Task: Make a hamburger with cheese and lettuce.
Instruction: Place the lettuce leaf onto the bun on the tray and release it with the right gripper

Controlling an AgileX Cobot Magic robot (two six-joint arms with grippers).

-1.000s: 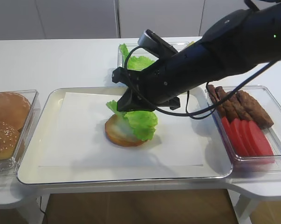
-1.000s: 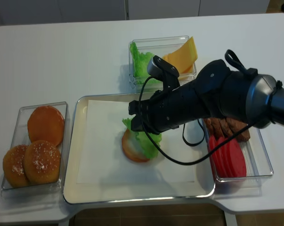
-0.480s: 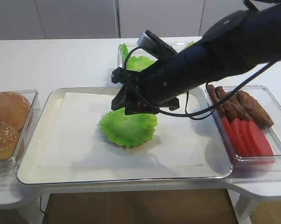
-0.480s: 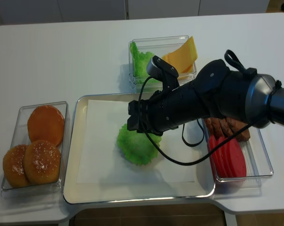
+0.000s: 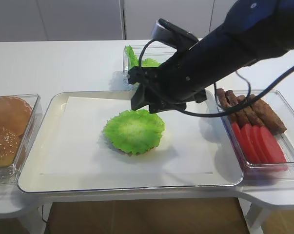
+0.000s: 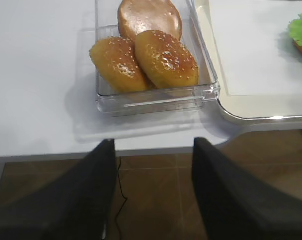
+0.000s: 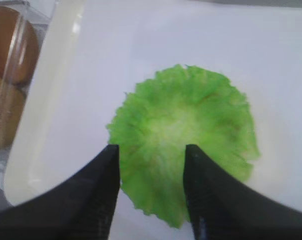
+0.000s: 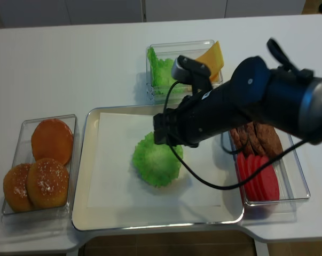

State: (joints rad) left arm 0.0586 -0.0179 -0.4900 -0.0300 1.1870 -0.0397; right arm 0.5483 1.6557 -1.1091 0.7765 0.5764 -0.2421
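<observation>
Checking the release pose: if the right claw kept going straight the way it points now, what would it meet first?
Most likely the lettuce. The right claw is open and aimed down at the near part of the leaf, which lies over a bun half on the tray. Depth is unclear, so the gap can't be judged.

Lettuce leaves: one (image 5: 133,130) is spread on the tray; more (image 8: 159,70) are seen in a bin, number unclear
Trays: one (image 5: 39,141)
Clear bins: three are counted
Bun tops: two (image 6: 143,52)
Tomato slices: about four (image 5: 258,144)
Patties: several (image 5: 254,111), count unclear
Cheese stacks: one (image 8: 209,57)
</observation>
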